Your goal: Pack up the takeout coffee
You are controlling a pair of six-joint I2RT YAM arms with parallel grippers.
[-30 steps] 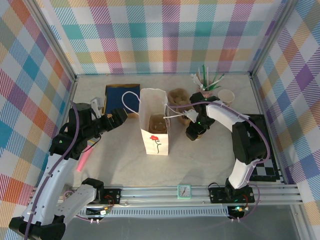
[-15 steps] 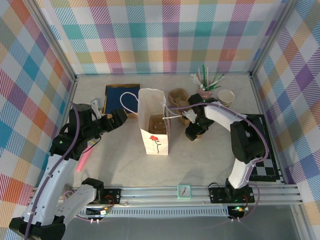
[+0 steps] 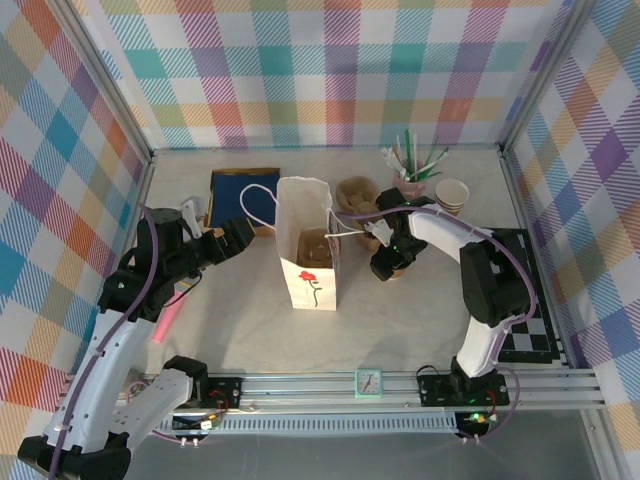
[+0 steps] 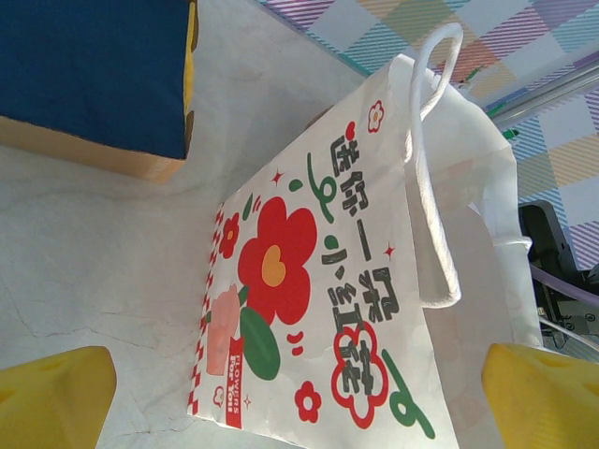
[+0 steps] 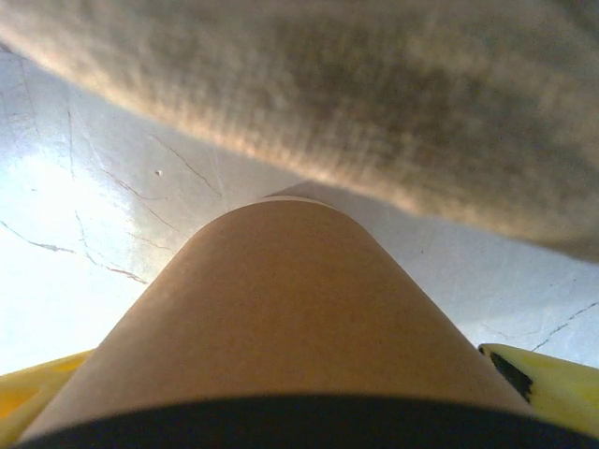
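The takeout coffee [image 5: 281, 309] is a brown paper cup with a black lid [image 5: 281, 428], standing on the table just right of the white flowered bag [image 3: 308, 262]. My right gripper [image 3: 390, 262] reaches down around it. In the right wrist view the right gripper [image 5: 281, 383] is open, with a yellow fingertip low on each side of the cup and a thin strip of table beside the right one. My left gripper [image 3: 240, 236] hangs open to the left of the bag [image 4: 328, 281], and both its yellow fingertips [image 4: 47, 398] are apart from the bag.
A blue box [image 3: 240, 188] lies behind the bag on the left. A brown moulded tray [image 3: 357, 196] sits behind the coffee. Lidless cups [image 3: 453, 193] and a holder of straws [image 3: 415, 165] stand at the back right. A checkered mat [image 3: 530, 340] lies at the right edge.
My right forearm has swung a little to the left while its gripper stays over the coffee. The left arm and the bag have not moved.
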